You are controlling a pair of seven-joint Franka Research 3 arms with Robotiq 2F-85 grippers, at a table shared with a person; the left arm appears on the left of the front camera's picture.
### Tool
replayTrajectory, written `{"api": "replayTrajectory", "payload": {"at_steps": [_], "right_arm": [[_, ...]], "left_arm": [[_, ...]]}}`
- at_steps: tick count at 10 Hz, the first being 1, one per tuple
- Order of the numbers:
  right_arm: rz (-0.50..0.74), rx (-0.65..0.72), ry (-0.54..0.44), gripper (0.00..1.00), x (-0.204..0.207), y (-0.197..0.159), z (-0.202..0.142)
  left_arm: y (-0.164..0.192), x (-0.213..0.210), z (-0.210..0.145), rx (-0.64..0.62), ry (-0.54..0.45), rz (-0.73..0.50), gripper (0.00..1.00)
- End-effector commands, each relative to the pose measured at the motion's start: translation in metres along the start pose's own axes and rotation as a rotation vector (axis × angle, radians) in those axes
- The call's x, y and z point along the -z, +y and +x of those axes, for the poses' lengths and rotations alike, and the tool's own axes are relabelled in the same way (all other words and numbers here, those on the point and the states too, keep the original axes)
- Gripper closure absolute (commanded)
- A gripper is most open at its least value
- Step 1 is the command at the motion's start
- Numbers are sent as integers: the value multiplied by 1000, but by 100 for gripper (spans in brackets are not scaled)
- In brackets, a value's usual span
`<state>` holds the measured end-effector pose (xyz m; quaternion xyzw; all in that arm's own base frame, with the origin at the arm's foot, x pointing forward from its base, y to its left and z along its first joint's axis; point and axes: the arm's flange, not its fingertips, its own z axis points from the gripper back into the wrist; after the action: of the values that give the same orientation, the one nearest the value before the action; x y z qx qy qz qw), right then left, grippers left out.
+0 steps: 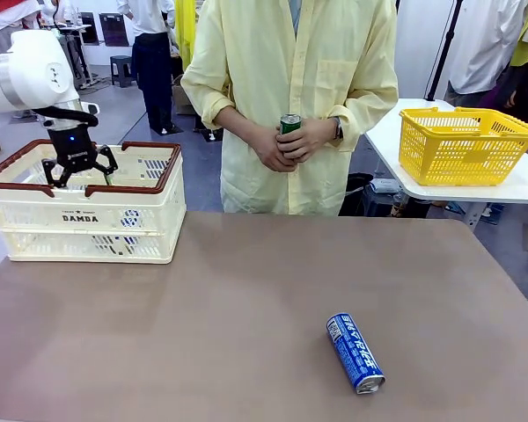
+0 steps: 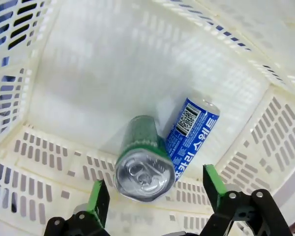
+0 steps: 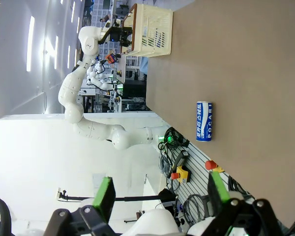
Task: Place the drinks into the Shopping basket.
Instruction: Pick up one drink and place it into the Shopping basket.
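Green cans (image 2: pixel 143 164) (image 1: pixel 289 123) two, blue cans (image 2: pixel 194 130) (image 1: pixel 354 352) two, baskets two.

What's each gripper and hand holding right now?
Left gripper: open, over a loose green can in the Shopping basket.
Right gripper: open, empty.
Person's hands: holding another green can.

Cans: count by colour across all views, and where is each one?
Green: 2. A green can inside the Shopping basket; a second green can in the person's hands.
Blue: 2. A blue can inside the basket; a second blue can lying on the table.
Total: 4.
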<state>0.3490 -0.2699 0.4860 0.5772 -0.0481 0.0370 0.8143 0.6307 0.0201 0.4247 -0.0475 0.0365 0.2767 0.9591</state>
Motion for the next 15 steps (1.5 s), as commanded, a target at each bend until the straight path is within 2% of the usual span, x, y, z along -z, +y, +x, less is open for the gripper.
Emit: {"api": "replayTrajectory", "payload": {"at_steps": [1, 3, 4, 5, 6, 7, 8, 9, 10, 13, 15], "right_arm": [[-13, 10, 15, 0, 0, 3, -2], [-13, 10, 15, 0, 0, 3, -2], [-13, 10, 15, 0, 0, 3, -2], [-13, 10, 15, 0, 0, 3, -2], [-13, 10, 15, 0, 0, 3, -2], [-13, 10, 15, 0, 0, 3, -2], [-13, 10, 15, 0, 0, 3, -2], [-13, 10, 15, 0, 0, 3, -2], [-13, 10, 15, 0, 0, 3, -2], [-13, 10, 15, 0, 0, 3, -2], [-13, 10, 15, 0, 0, 3, -2]], "left_arm": [[8, -29, -17, 1, -59, 1, 0], [15, -91, -58, 55, -88, -52, 0], [22, -123, -85, 57, -73, -95, 0], [32, -150, -115, 85, -62, -162, 0], [44, -172, -152, 162, -21, -299, 0], [56, -179, -182, 291, 127, -407, 0], [68, -177, -209, 617, 269, -465, 0], [80, -171, -227, 778, 343, -543, 0], [99, -161, -233, 892, 407, -674, 0], [189, -120, -230, 1008, 388, -1146, 0], [248, -96, -241, 945, 188, -1448, 0]]}}
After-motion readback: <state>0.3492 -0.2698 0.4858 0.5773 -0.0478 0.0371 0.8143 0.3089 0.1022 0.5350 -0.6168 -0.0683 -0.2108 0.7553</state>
